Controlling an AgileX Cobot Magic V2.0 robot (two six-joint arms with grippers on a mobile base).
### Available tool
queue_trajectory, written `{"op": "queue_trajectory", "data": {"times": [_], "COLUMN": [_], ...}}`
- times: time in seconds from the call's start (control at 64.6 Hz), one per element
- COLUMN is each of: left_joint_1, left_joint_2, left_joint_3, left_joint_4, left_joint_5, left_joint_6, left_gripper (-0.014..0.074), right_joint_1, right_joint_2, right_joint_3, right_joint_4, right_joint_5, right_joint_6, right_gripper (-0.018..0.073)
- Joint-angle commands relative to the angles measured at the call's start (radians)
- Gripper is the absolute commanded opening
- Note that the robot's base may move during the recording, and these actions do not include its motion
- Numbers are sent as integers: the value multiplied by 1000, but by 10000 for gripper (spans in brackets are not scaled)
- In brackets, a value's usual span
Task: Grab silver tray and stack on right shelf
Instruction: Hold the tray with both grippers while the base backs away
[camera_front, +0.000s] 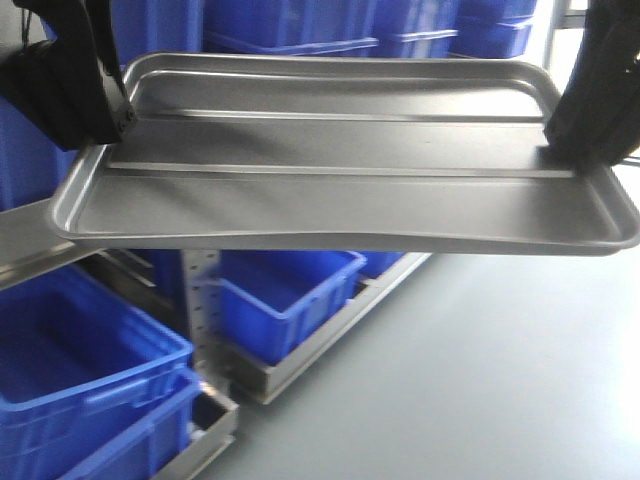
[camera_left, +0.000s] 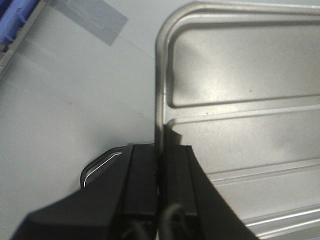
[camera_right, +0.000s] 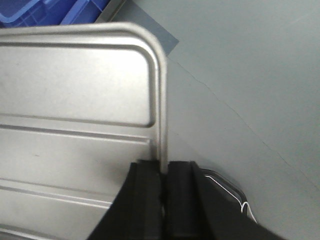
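Pinching the silver tray (camera_front: 340, 170) are left fingers (camera_left: 142, 182) and right fingers (camera_right: 147, 200)

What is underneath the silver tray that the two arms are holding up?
Below the silver tray, the front view shows blue bins on a low rack and grey floor. The wrist views show a curved metal rim beneath each end; the tray covers the rest of it.

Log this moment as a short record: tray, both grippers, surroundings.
tray: empty, held in the air, near level
left gripper: shut on the rim of one short side of the tray
right gripper: shut on the rim of the opposite short side
below: grey floor
behind and lower: blue bins
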Motion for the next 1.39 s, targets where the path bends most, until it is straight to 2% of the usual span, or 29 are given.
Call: {"op": "queue_trajectory", "data": {"times": [0.0,1.377], "left_joint_1": [-16,-16], "left_joint_2": [-30,-30], "left_joint_3": [-26,-26], "left_joint_4": [-9,-9], "left_joint_5": [-44,-43], "left_joint_6": [3,3], "left_gripper": [-94,-94], "right_joint_1": [3,3], "right_joint_2": [-29,-29], "right_joint_3": [-31,-31], "right_joint_4": [20,20], "right_joint_5": [-73,-71], "right_joint_6": [-1,-1], "right_gripper": [57,57]}}
